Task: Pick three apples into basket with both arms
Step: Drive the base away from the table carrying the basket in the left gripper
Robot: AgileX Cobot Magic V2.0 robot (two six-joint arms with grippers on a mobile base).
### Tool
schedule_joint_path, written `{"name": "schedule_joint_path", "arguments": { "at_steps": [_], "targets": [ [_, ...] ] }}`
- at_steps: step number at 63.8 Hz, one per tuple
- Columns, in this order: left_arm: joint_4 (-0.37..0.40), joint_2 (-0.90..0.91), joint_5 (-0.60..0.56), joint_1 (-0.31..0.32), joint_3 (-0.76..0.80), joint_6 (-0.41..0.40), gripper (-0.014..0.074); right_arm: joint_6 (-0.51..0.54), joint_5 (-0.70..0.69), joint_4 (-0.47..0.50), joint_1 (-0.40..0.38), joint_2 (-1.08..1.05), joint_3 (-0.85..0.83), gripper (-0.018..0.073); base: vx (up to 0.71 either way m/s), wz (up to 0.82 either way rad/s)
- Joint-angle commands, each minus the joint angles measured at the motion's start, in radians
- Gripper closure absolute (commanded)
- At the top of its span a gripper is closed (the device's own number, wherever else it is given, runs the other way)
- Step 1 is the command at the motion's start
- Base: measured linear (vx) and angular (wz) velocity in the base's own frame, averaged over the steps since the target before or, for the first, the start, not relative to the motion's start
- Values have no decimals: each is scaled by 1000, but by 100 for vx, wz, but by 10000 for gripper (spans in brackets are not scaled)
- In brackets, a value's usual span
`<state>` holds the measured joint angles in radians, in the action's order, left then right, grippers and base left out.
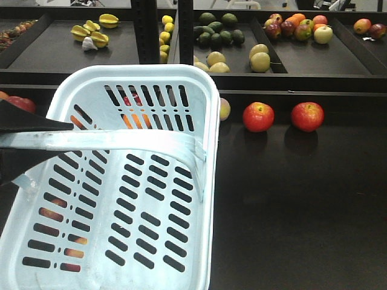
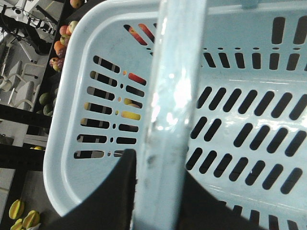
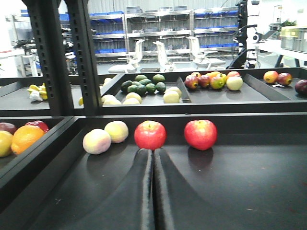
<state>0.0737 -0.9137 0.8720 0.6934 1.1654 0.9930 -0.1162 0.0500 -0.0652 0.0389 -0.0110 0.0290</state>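
A pale blue-white basket [image 1: 208, 121] fills the left of the front view, held empty above a black shelf [image 1: 314, 199]. The left claw [image 2: 160, 170] is clenched round the basket's flat handle [image 1: 133, 140], with a dark finger on either side of it. The right claw [image 3: 153, 154] sits low over the shelf, its fingers pressed together with nothing between them. Straight ahead of it, near, lies one dark red apple [image 3: 150, 134]. A second apple [image 3: 200, 134] lies ahead and to its right. A third is not clearly in view. With no apple in the basket, the first pick seems still to come. Next, the right claw likely needs to part its fingers, then advance to straddle the nearer apple.
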Motion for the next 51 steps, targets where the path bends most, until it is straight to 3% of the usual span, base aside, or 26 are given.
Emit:
{"name": "schedule_joint_path", "arguments": {
  "at_steps": [1, 51],
  "targets": [
    [15, 15, -93, 5, 31, -12, 603, -2, -77, -6, -8, -11, 14, 568, -3, 13],
    [15, 15, -93, 5, 31, -12, 603, -2, -77, -6, -8, -11, 14, 568, -4, 27]
  ]
}}
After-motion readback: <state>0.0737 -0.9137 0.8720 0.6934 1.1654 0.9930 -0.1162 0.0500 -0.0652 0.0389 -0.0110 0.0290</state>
